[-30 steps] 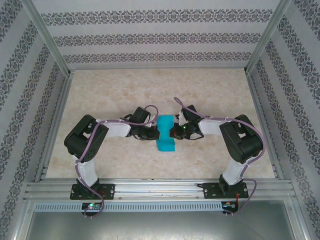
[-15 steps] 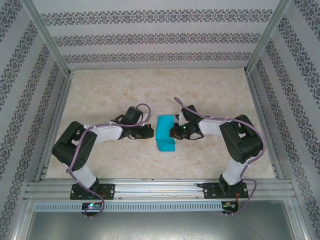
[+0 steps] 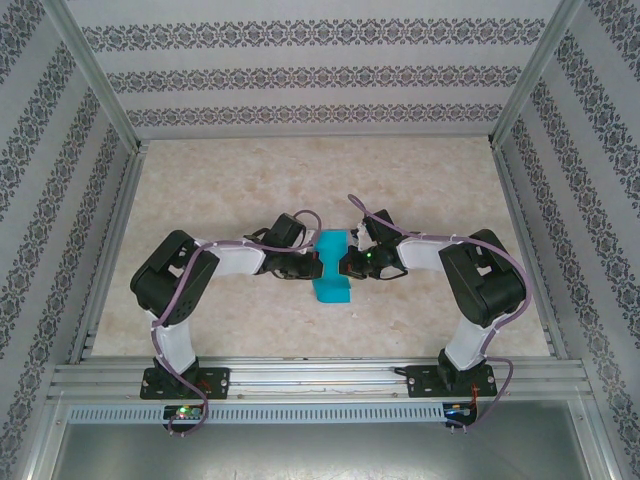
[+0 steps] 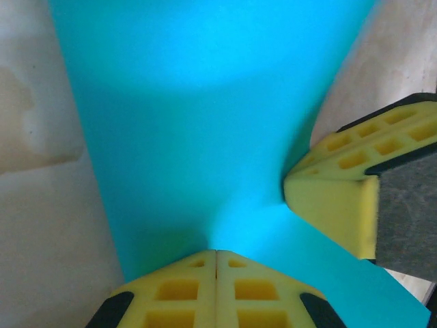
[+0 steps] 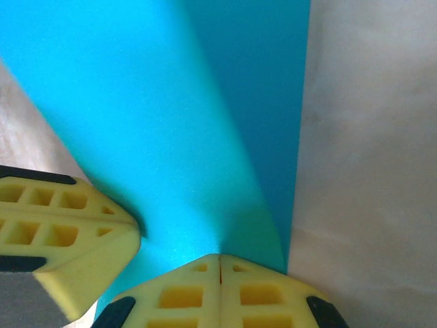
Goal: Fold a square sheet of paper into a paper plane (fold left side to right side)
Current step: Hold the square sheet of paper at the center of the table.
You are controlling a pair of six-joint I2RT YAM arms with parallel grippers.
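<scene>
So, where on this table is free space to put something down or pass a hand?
The far half of the table, from the teal paper to the back wall, is bare. Also the near strip between paper and front rail. The middle is crowded: left claw and right claw both press on the paper there.

Right claw [image 5: 220, 262] pressing down on square sheet of paper [image 5: 150, 102], fingertips together.

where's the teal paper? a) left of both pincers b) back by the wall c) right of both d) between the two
D: the teal paper lies between the left pincer and the right pincer, one at each side edge.
</scene>
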